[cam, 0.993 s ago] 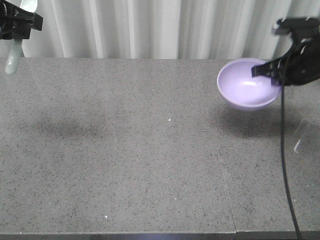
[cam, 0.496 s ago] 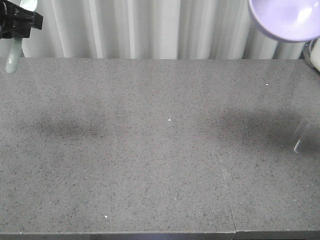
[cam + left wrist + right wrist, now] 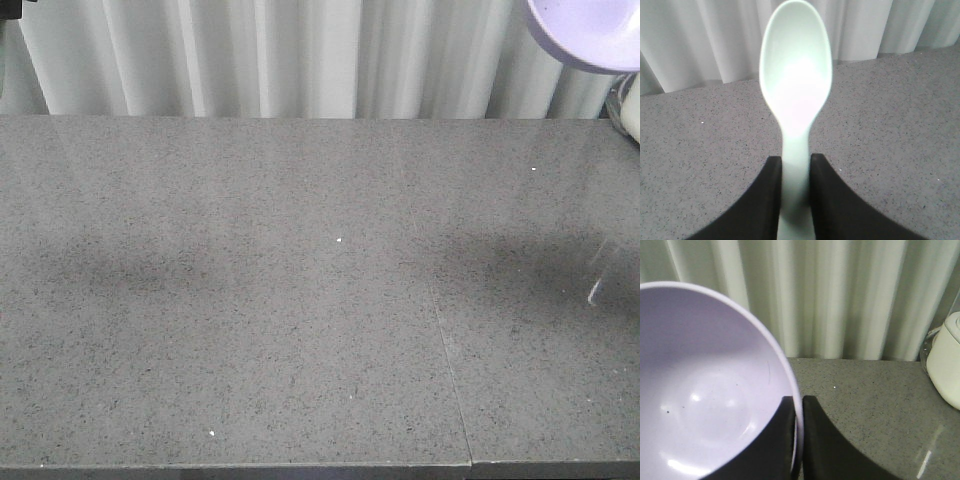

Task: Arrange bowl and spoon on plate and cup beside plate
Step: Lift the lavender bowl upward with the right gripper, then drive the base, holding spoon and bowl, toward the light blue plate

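In the left wrist view the pale mint-green spoon [image 3: 796,90] stands with its scoop pointing away, held above the grey table. My left gripper [image 3: 796,167] is shut on its handle. The glossy lilac bowl [image 3: 705,390] fills the left of the right wrist view. My right gripper [image 3: 797,407] is shut on its rim, one finger inside and one outside. From the front, the bowl [image 3: 585,35] hangs high at the top right corner, partly cut off by the frame. The spoon is almost out of the front view. The plate and the cup are out of view.
The grey speckled table [image 3: 320,300] has a seam [image 3: 445,370] running front to back right of the middle. A white curtain [image 3: 300,55] hangs behind it. A white rounded appliance [image 3: 945,365] stands at the table's far right, also at the edge of the front view [image 3: 630,110].
My right gripper lifted the bowl from just above the table's right side up to the top right corner. My left gripper with the spoon rose almost out of the front view at the top left.
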Tool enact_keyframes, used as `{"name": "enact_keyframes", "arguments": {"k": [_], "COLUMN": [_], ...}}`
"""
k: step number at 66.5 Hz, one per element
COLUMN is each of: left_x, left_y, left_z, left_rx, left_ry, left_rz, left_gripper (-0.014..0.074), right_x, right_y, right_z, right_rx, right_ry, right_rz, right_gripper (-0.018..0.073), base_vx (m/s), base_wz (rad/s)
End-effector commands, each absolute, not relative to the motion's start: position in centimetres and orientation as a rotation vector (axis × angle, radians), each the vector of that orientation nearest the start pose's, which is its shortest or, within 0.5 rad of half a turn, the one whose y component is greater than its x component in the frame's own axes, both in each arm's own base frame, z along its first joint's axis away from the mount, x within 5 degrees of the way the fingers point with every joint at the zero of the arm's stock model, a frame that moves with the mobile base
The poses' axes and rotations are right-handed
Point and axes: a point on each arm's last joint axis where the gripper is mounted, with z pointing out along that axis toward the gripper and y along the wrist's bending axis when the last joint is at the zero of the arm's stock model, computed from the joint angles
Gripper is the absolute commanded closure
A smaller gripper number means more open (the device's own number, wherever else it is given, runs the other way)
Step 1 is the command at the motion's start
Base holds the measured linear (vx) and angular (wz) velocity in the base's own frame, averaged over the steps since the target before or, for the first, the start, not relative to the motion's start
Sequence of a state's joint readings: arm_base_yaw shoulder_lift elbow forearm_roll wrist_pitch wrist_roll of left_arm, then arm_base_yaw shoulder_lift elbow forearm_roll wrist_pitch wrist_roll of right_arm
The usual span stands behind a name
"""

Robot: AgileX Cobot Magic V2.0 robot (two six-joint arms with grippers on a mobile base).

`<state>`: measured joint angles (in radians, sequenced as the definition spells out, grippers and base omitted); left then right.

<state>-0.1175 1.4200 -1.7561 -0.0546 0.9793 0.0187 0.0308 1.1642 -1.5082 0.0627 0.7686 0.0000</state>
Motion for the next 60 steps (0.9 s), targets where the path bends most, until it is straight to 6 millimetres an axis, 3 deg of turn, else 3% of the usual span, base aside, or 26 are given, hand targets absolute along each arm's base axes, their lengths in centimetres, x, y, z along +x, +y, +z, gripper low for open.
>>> {"name": "enact_keyframes", "arguments": {"k": [1,60], "left_x": [27.80,27.79], "left_y": [-3.93,-3.93], "left_z": [50.45,50.44], "left_rx": [0.137,0.138], "left_ry": [2.019,2.021], "left_rz": [-0.146,-0.146], "left_gripper": [0.0603,0.0603], "right_x": [21.98,21.98], "right_y": [0.89,0.89], "right_z": [51.08,51.08], "right_rx": [-0.019,-0.019], "right_ry": [1.793,1.793], "right_rz": [0.075,0.075], "right_gripper": [0.0570,0.0570], "base_vx": [0.00,0.00], "base_wz": [0.00,0.00]}}
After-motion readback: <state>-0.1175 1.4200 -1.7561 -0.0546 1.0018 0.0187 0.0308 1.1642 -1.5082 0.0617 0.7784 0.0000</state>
